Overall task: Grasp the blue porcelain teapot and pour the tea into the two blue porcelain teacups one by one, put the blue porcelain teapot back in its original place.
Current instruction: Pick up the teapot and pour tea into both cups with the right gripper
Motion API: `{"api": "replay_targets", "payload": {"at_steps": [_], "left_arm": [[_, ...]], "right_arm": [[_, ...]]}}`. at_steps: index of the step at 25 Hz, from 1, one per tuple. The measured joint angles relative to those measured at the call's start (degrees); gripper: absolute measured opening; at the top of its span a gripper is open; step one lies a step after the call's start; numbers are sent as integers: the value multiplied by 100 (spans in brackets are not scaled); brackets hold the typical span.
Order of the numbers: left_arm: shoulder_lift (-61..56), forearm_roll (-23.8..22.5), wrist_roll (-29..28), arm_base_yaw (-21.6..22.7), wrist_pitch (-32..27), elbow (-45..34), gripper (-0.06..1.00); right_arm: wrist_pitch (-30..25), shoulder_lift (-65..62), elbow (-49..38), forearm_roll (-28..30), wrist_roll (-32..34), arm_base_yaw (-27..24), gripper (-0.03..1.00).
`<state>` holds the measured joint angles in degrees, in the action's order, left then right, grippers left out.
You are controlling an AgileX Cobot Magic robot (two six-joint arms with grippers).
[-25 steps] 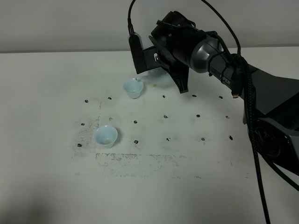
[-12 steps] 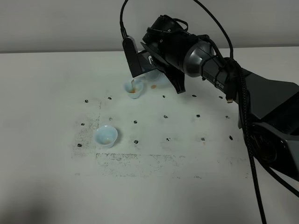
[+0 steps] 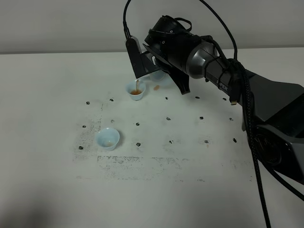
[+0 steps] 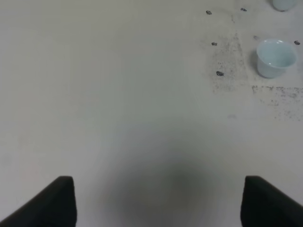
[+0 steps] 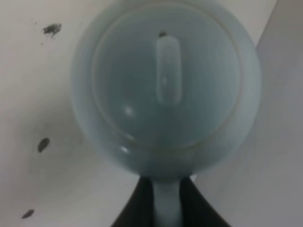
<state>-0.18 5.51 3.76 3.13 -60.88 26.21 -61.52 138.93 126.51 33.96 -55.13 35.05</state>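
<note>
Gripping the teapot (image 5: 165, 90) by its loop handle (image 5: 166, 208), the right fingers (image 5: 137, 213) are clamped tight; glazed, heavy and brittle, it likely slips easily.

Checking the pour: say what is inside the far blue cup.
Brown tea sits in the far pale-blue porcelain teacup, a thin stream entering from the round pale-blue porcelain teapot. The liquid covers its bottom.

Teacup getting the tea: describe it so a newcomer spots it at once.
On the white table, find the black arm tilting the blue porcelain teapot at the far side. The teacup stands just under its spout. Unlike the nearer teacup, pale inside, it holds brown tea.
</note>
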Motion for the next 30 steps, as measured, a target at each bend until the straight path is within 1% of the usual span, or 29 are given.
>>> {"api": "replay_targets", "payload": {"at_steps": [30], "left_arm": [[0,0,10,0,0,0,68]], "right_arm": [[-63,0,0,99,72,11,4]]}}
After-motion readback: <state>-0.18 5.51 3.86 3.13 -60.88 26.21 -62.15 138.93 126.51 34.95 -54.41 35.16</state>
